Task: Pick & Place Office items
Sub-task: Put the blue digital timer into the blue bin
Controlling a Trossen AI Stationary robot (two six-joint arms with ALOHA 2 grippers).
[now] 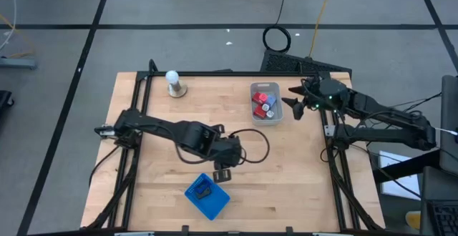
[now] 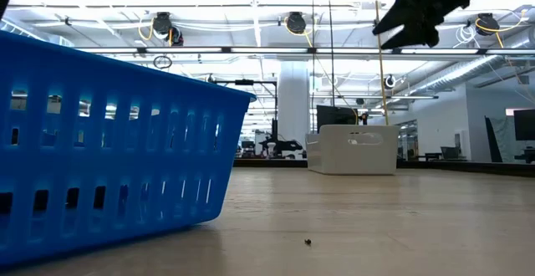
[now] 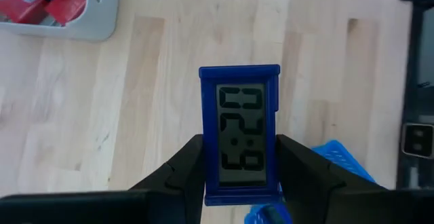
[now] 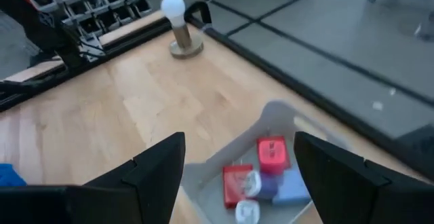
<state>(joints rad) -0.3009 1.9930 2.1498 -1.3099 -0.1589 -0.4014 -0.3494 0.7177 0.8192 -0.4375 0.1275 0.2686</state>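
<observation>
Clock [image 3: 239, 134] in left claw [image 3: 239, 183] over wooden table [image 1: 300, 164].

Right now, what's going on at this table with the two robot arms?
The left gripper is shut on a small blue digital clock, holding it above the wooden table near the blue basket. The right gripper hangs open over the clear bin at the table's far side, which holds red blocks and other small office items. A white bulb on a round stand sits untouched near the far left corner.
</observation>
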